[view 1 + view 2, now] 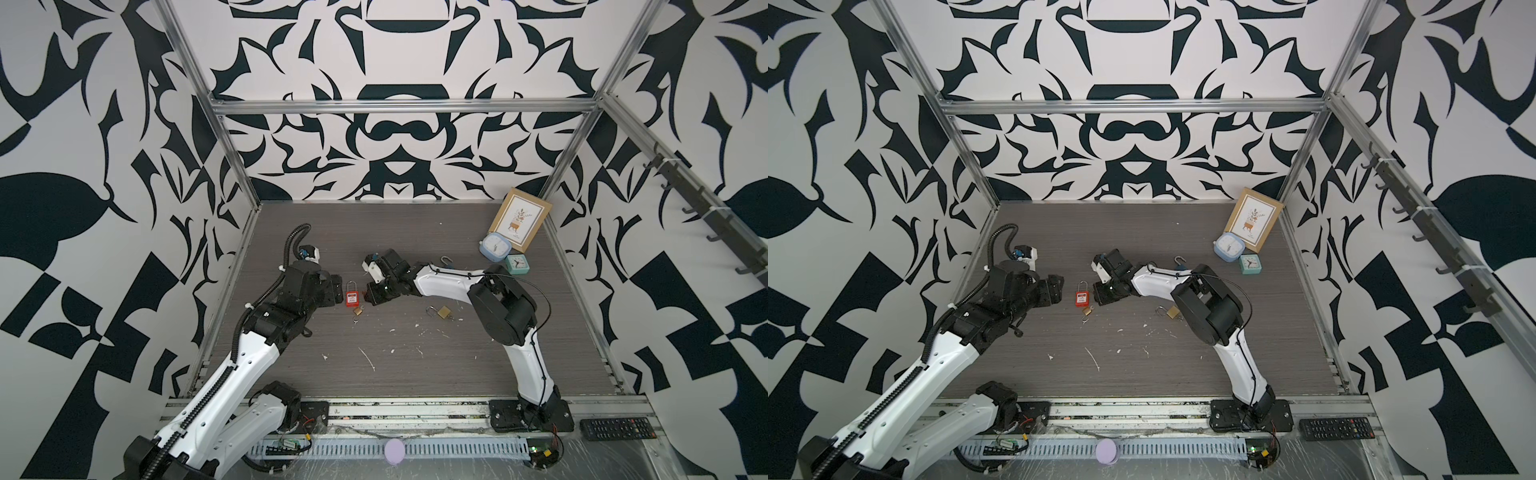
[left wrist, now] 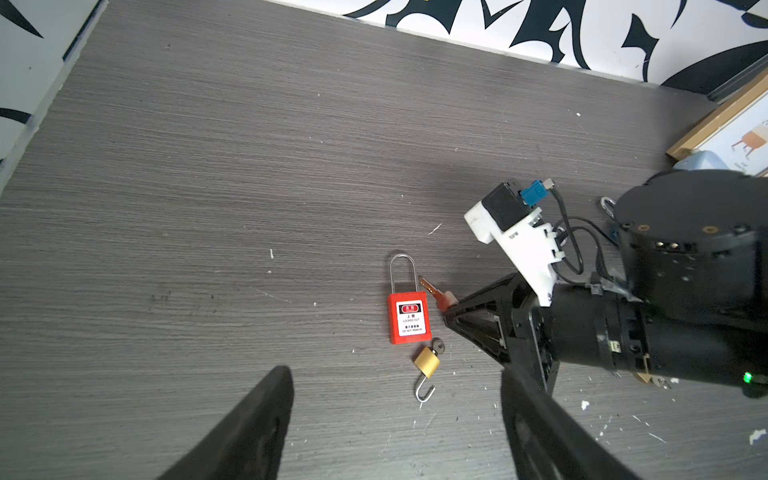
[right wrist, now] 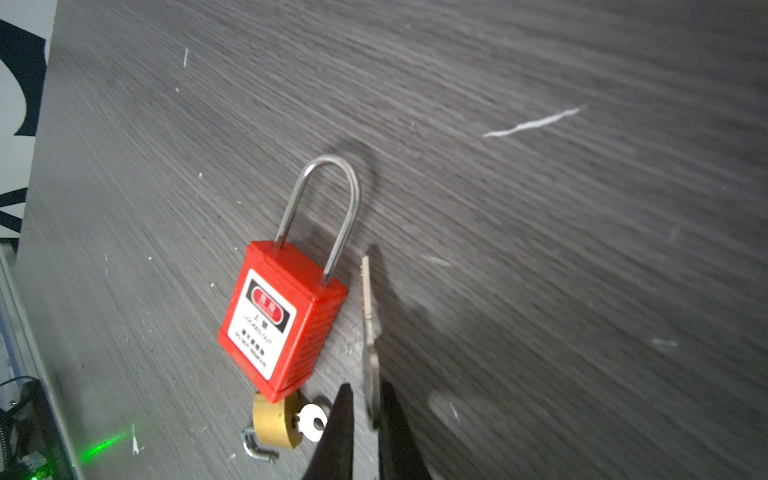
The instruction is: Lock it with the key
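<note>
The only thing I can actually read is the white label (image 3: 262, 322) on the red padlock (image 2: 409, 318). It says "LOCKED OUT" in the middle and "DO NOT REMOVE" below that, each with a line of Chinese characters above it. There's also a red badge up top with two more characters I can't make out. The dials on the blue alarm clock (image 1: 496, 246) and the teal alarm clock (image 1: 517, 263) are too small to read. Same for the caption in the picture frame (image 1: 520, 219) and the remote control (image 1: 615, 428) buttons.

The key (image 2: 436, 291) is right of the padlock (image 1: 352, 297) (smaller padlock (image 1: 358, 310) at its base).
</note>
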Controlling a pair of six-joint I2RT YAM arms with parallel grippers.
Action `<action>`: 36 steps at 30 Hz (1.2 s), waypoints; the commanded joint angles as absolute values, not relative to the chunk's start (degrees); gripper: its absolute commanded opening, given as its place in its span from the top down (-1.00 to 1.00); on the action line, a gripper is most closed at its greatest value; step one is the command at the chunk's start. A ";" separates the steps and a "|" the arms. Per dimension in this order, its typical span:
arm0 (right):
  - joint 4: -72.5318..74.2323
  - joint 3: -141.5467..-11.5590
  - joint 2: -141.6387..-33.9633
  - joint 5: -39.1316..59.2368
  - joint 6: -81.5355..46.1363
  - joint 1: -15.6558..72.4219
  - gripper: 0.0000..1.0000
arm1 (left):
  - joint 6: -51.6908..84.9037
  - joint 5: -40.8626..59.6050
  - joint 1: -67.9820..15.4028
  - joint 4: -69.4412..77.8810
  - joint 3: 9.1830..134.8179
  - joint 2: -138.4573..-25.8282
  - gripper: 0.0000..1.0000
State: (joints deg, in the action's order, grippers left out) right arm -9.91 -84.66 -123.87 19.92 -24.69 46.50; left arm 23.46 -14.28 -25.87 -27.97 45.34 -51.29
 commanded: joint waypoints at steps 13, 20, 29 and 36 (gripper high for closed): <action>-11.08 -87.11 -124.28 21.28 -23.88 46.42 0.52 | 23.29 -13.73 -25.68 -27.18 45.26 -51.50 -0.62; -10.16 -88.05 -125.33 23.22 -24.82 46.47 0.52 | 23.21 -14.21 -25.71 -27.83 45.61 -51.41 -0.62; -9.21 -84.63 -120.28 19.72 -24.49 45.76 0.39 | 21.03 -13.09 -25.67 -30.76 47.41 -51.42 -0.62; -7.26 -75.10 -106.04 15.38 -23.57 45.00 0.04 | 21.34 -7.53 -25.92 -33.56 47.05 -50.54 -0.58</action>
State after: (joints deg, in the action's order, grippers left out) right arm -9.23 -77.12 -114.17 18.55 -24.21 45.39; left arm 21.02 -10.61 -25.89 -30.50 45.84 -51.35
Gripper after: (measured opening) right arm 0.463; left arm 0.794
